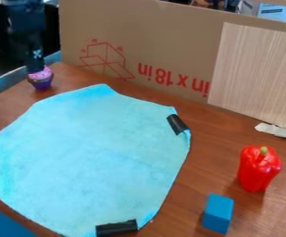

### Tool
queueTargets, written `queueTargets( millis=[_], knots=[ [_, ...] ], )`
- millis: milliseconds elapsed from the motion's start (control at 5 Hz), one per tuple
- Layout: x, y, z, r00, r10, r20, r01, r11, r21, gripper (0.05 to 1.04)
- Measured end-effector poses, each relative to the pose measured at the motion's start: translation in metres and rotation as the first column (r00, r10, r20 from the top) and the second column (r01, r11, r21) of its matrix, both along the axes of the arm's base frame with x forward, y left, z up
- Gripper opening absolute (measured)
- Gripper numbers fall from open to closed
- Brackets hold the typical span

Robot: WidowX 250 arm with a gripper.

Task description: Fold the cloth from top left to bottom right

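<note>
Your cloth (pixel 89 157) is spread out over the left and middle of the bench (pixel 207 155), and I'd bet it's super light and floppy, kinda fuzzy so not very slippery. You can't really break it, but it'll sag or bunch if you grab too little. Go for the upper left edge, pinch a decent bit of fabric low against the wood, then lift and carry it over toward the bottom right. The black tape (pixel 116 227) on its rim probably makes those spots stiffer and a touch heavier, so I'd grab plain fabric.

As for your arm (pixel 26 23), it hangs down at the top left, pretty much upright, with the tool (pixel 35 67) right at the top of the toy cupcake (pixel 41 82), just off the cloth. Can't tell if the tool's spread or pinching that cupcake, so maybe check before you swing over.
</note>
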State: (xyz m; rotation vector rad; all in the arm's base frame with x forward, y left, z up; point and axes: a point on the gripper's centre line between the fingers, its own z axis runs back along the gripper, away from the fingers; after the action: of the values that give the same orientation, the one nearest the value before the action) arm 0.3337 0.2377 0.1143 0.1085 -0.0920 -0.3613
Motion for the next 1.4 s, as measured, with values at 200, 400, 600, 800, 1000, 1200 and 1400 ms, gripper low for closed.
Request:
queueTargets(
  millis=[200,400,600,800,1000,1200,1400],
  knots=[
    [0.016,0.009,-0.014,1.0,-0.004,0.023,0.005,1.0,-0.016,1.0],
    [0.032,0.014,-0.021,0.999,-0.016,0.034,0.017,0.999,-0.051,1.0],
    [0.04,0.009,-0.028,0.998,-0.05,0.044,0.055,0.993,-0.106,1.0],
    [0.042,0.006,-0.027,0.996,-0.071,0.055,0.077,0.99,-0.115,1.0],
    [0.038,-0.001,-0.042,0.993,-0.108,0.045,0.113,0.984,-0.136,1.0],
    [0.041,-0.006,-0.046,0.99,-0.13,0.047,0.135,0.982,-0.128,1.0],
    [0.046,-0.01,-0.047,0.99,-0.137,0.041,0.14,0.984,-0.106,1.0]
  ],
)
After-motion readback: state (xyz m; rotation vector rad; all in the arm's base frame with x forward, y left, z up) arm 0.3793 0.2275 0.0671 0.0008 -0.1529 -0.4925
